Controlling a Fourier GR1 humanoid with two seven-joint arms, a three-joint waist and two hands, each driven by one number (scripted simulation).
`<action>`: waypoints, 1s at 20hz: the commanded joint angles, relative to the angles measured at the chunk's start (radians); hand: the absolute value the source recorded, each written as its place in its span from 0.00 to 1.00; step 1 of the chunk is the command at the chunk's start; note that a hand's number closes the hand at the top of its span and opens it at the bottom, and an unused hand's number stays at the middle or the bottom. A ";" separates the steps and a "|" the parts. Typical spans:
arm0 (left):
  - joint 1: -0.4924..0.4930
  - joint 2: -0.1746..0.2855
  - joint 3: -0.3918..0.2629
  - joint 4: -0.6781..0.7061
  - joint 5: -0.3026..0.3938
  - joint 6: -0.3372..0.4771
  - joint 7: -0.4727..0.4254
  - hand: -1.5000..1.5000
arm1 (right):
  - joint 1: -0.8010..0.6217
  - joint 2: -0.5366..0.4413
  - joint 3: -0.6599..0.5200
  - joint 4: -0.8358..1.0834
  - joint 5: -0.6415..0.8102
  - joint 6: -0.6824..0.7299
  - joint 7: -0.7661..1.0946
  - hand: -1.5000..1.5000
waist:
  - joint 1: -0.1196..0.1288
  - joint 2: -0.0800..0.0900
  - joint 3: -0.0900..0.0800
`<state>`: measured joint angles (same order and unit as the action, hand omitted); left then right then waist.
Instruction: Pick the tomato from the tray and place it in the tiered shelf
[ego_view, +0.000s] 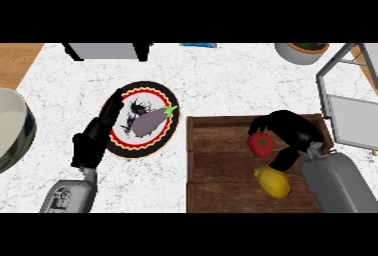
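Right hand (291, 131) low over the wooden tray (221, 170), fingers curled round the tomato (260, 145) (lemon (274, 183) just beside it), left hand (94, 140) straight-fingered beside the plate (140, 154), tiered shelf (347, 107) at right.

White stone counter (221, 75) w/ thin grey lines fills most of the view. Brown wood floor (18, 60) at top left. Grey box (107, 51) at far edge, small blue thing (199, 45) beside it, cut off. Round white pot (295, 54) top right. Big pale round thing (9, 130) at left edge.
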<state>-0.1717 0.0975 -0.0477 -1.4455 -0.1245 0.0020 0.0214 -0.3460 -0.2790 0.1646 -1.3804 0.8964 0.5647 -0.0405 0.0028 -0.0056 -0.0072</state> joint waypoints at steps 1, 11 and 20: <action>-0.083 -0.041 -0.009 0.022 -0.023 0.037 0.067 0.50 | 0.055 -0.007 0.066 -0.016 0.063 -0.055 -0.059 1.00 | -0.005 0.006 0.007; 0.042 0.013 0.037 -0.021 0.003 0.004 0.003 0.50 | 0.241 0.124 -0.167 -0.136 0.104 -0.222 0.363 1.00 | -0.057 -0.008 0.005; 0.019 -0.014 0.007 -0.016 -0.024 0.015 0.008 0.50 | 0.402 0.277 -0.055 -0.551 0.026 -0.354 0.557 1.00 | -0.018 0.001 0.007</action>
<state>-0.1467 0.0967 -0.0322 -1.4681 -0.1341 0.0019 0.0275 0.0127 -0.0387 0.0787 -1.7920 0.9856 0.2659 0.4345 -0.0176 -0.0091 -0.0048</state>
